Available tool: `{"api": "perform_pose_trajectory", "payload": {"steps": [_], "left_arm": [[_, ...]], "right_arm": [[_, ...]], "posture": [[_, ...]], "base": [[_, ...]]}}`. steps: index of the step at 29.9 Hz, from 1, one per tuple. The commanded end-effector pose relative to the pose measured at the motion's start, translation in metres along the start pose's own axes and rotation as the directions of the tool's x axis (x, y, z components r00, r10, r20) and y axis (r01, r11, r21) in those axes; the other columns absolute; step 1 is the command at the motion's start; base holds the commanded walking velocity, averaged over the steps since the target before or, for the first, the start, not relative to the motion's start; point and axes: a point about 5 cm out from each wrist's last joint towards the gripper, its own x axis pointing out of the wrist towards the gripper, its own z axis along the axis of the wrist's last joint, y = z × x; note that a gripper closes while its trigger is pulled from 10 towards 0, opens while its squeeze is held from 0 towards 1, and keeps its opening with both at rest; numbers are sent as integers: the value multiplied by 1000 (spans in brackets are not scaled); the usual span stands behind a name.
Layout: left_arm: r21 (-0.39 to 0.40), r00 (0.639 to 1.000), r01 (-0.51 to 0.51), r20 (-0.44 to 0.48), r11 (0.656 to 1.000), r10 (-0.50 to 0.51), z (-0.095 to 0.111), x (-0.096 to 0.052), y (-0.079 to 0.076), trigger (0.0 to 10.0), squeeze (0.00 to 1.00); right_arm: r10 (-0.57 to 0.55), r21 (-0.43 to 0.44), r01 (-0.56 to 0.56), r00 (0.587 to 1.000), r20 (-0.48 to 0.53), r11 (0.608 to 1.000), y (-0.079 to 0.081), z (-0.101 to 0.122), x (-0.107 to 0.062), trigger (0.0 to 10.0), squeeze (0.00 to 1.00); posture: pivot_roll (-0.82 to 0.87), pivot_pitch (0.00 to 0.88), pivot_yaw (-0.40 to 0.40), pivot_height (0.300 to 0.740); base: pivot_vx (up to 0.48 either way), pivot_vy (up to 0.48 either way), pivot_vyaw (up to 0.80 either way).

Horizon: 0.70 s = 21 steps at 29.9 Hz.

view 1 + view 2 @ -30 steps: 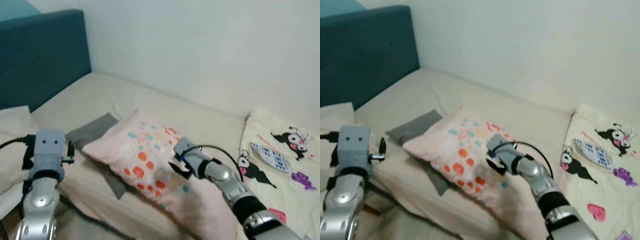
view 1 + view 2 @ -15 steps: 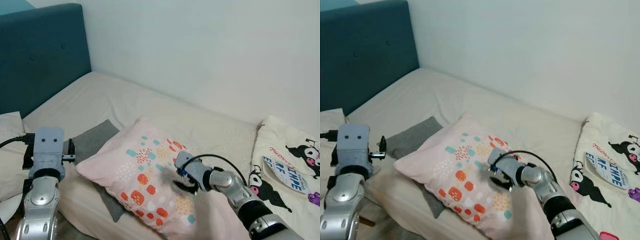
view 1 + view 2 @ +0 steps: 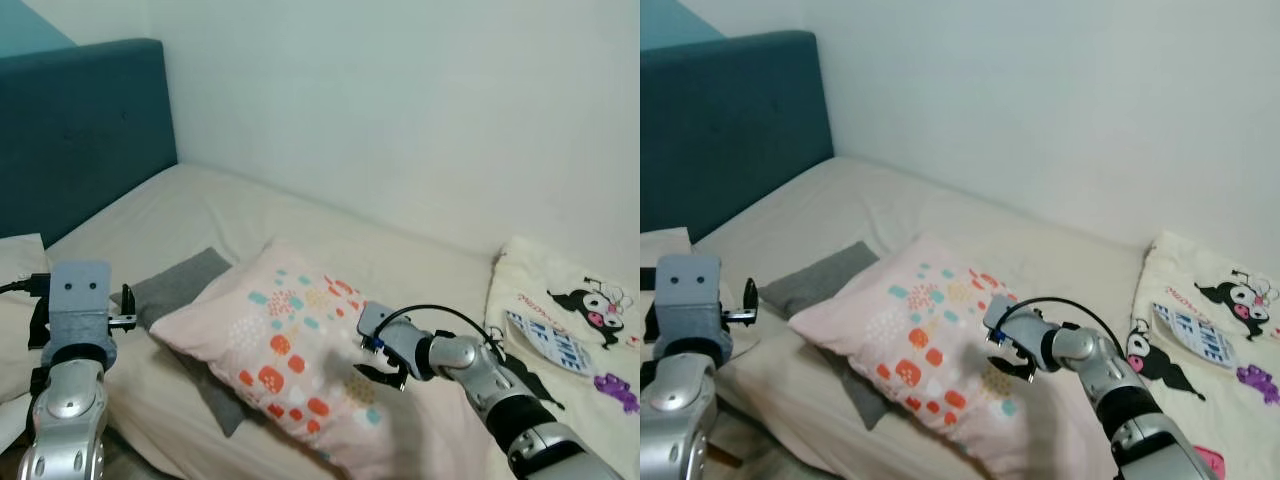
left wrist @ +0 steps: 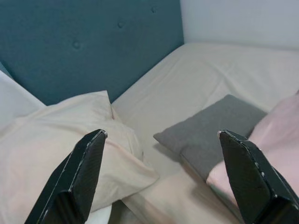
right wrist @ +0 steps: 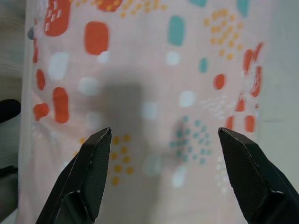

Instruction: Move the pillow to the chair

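The pink pillow (image 3: 290,345), printed with orange and teal spots, lies across the beige bed (image 3: 230,215). My right gripper (image 3: 379,376) hovers just over the pillow's near right part, fingers pointing down and open. In the right wrist view the pillow (image 5: 159,70) lies between the two spread fingers (image 5: 88,172), with nothing held. My left gripper (image 4: 162,134) is held up at the bed's near left edge, open and empty. It is off the pillow's left corner (image 4: 285,126).
A flat grey cushion (image 3: 178,282) lies partly under the pink pillow's left end. A teal headboard (image 3: 85,130) stands at the left, with a cream pillow (image 4: 56,140) below it. A cartoon-print blanket (image 3: 565,315) covers the bed's right side. A white wall runs behind.
The camera has shifted. My right gripper has slid toward the pillow's nearer right part and tipped further down over it. The left arm sits a little further left in view.
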Motion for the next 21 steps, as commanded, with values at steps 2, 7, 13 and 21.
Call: {"api": "perform_pose_trajectory", "payload": {"steps": [2,7,13,21], "left_arm": [[-1,1000,18,-17,1000,-18,-1,-2,-3,10000,0],[2,1000,20,-24,1000,-20,-1,-3,-2,10000,0],[6,999,22,-31,1000,-22,-2,-5,-1,10000,0],[17,998,40,-48,999,-39,-4,-9,-2,10000,0]], "right_arm": [[11,-4,-11,1000,-3,1000,1,4,3,10000,0],[9,-4,-9,1000,9,1000,0,8,6,10000,0],[18,-31,-16,999,47,999,-1,16,8,10000,0],[-105,-129,103,994,-7,986,-17,17,5,10000,0]], "posture": [[12,0,-123,610],[13,0,-122,590],[19,1,-126,580],[32,8,-126,580]], "base": [[0,0,0],[0,0,0],[0,0,0],[0,0,0]]}}
